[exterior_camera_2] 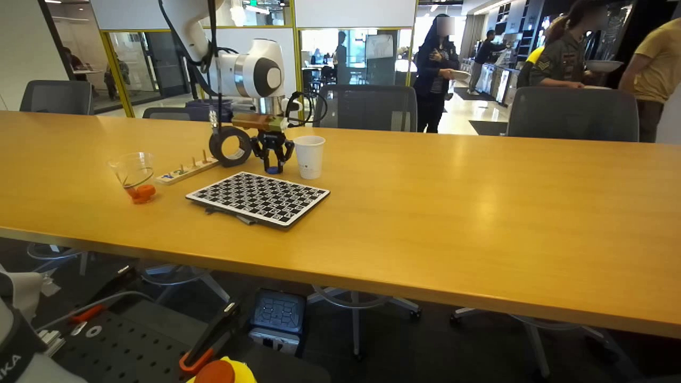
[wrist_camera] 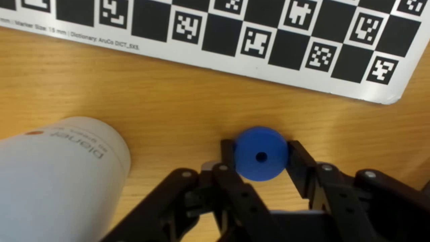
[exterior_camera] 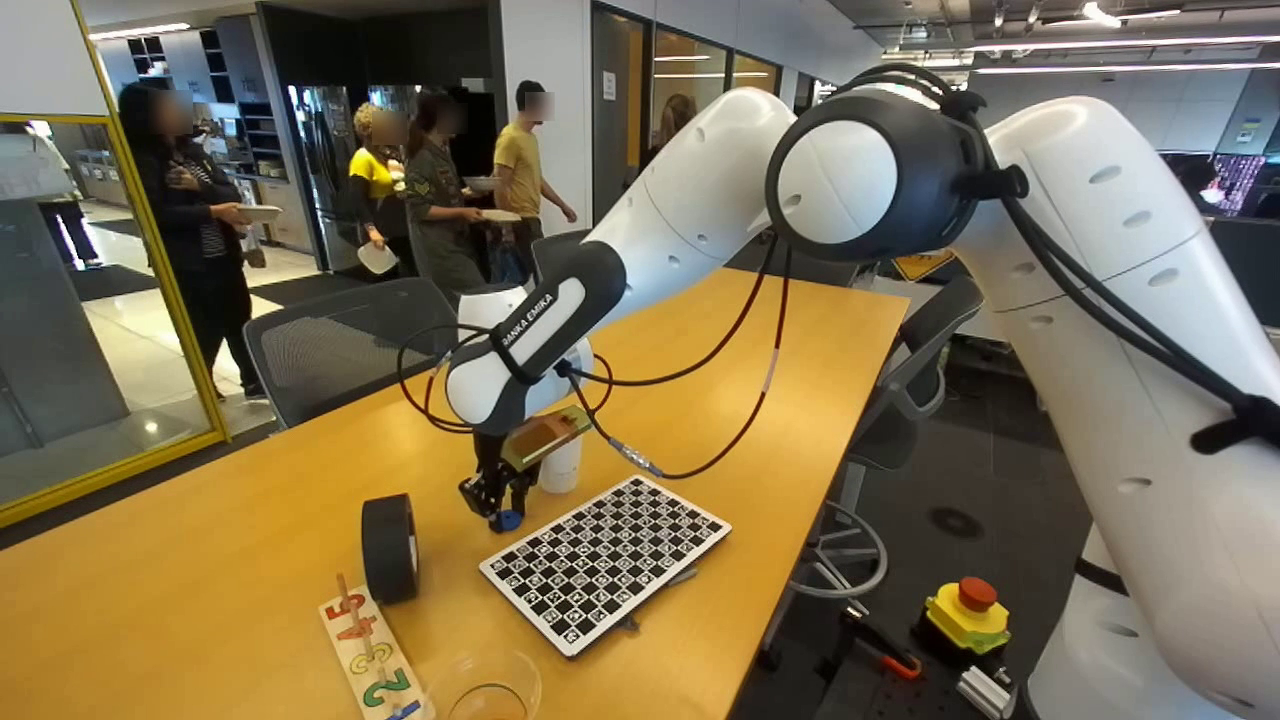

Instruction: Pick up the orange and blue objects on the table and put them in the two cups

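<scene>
A small round blue piece (wrist_camera: 261, 144) with a dark centre hole sits between my gripper (wrist_camera: 260, 154) fingertips, which touch it on both sides. It is at or just above the table (exterior_camera_2: 479, 213); I cannot tell which. The gripper and blue piece also show in both exterior views, the piece low between the fingers (exterior_camera_2: 273, 170). The white cup (exterior_camera_2: 310, 157) stands upright close beside the gripper and shows in the wrist view (wrist_camera: 67, 181). The clear cup (exterior_camera_2: 132, 169) stands farther off, with orange pieces (exterior_camera_2: 142, 194) at its bottom. In an exterior view the clear cup (exterior_camera: 485, 690) is cut off.
A checkered board (exterior_camera: 605, 560) lies flat on the table beside the gripper. A black roll (exterior_camera: 388, 548) stands on edge on the gripper's other side from the white cup. A wooden number board with pegs (exterior_camera_2: 186, 173) lies between the roll and the clear cup.
</scene>
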### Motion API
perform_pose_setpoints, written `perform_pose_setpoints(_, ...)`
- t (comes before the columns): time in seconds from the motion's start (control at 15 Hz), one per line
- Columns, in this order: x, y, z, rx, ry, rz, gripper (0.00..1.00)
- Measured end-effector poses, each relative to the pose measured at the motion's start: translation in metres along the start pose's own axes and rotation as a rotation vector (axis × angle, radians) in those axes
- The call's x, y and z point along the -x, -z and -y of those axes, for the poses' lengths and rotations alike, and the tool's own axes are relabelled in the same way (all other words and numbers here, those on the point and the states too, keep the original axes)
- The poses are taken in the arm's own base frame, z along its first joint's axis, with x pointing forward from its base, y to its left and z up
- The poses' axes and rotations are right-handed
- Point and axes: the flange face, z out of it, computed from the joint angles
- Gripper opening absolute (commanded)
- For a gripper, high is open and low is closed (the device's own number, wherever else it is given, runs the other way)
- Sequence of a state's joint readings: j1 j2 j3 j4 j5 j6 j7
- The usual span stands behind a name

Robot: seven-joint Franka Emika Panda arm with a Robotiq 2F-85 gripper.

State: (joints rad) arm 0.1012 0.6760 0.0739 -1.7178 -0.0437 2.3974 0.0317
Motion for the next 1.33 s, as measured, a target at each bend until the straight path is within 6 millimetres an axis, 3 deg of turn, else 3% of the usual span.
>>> perform_pose_setpoints(0.27,-0.001,0.0,0.001,0.0,0.001,-0.001,0.22)
perform_pose_setpoints(0.47,-0.007,0.011,0.004,0.004,0.009,-0.024,0.22)
perform_pose_setpoints(1.0,-0.026,0.103,0.001,0.044,0.014,-0.172,0.21)
perform_pose_setpoints(1.33,-0.026,0.131,-0.029,0.159,-0.073,-0.218,0.21)
